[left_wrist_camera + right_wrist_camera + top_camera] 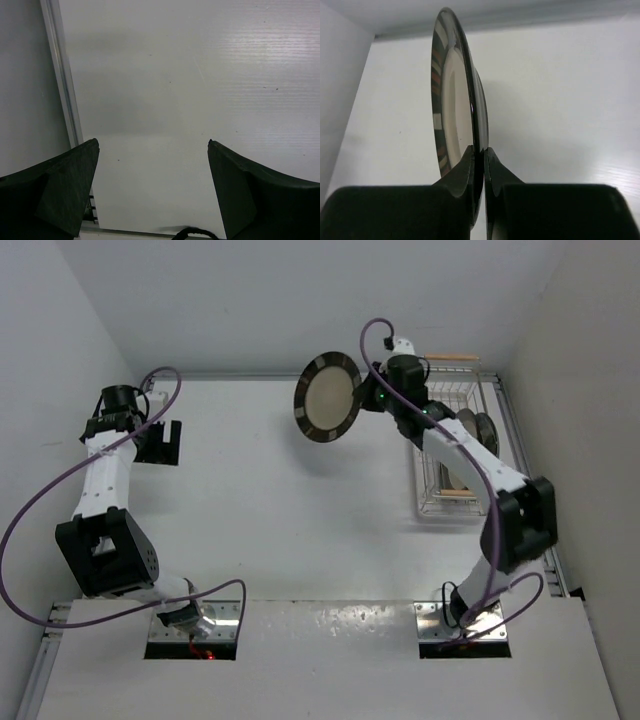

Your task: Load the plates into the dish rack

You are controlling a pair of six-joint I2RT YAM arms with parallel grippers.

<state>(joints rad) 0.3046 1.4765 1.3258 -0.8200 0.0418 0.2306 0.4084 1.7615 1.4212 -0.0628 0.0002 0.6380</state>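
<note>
dark-rimmed pale-patched plate [328, 397], white rack [450, 508]

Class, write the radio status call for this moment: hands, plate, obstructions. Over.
Left hand open, empty. Right hand shut on plate, on edge, left of dish rack. Two plates already racked. No obstruction seen.

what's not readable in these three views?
- dish rack, top view: right arm crosses it, so free slots are hidden.
- racked plates, top view: only slivers show past the arm, too small; count and patterns unclear.
- held plate, right wrist: seen edge-on, face pattern unreadable; lower rim hidden by right fingers.
- left wrist: only table shows between open left fingers; plates and rack out of frame.
</note>
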